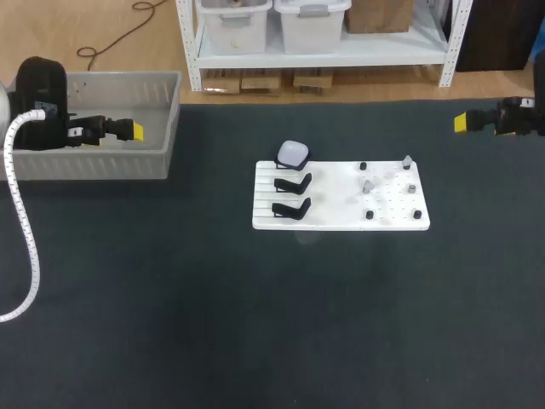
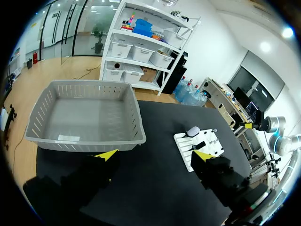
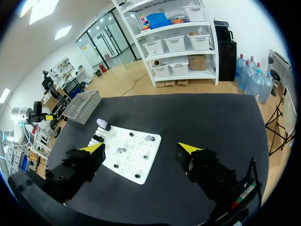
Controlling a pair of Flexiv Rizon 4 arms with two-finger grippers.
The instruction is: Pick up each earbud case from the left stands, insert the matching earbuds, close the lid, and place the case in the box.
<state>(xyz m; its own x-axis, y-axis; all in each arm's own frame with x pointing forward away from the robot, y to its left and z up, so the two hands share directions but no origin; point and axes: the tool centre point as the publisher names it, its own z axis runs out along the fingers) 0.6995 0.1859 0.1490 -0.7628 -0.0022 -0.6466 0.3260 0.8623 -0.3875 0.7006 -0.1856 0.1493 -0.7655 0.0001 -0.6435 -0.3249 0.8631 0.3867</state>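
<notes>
On the white board [image 1: 332,215], an earbud case [image 1: 292,153] waits; left gripper [image 1: 134,131], right gripper [image 1: 461,123] gape empty; seemingly tiny earbuds [image 1: 368,184] may slip.

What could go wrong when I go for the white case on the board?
The white case sits right beside two empty black stands; a gripper coming in could snag one and shift the board. The earbuds are tiny, and the pale ones barely stand out from the board, so a wrong or fumbled pick seems possible. The left gripper hangs close to the grey basket; a low move might clip its wall.
</notes>
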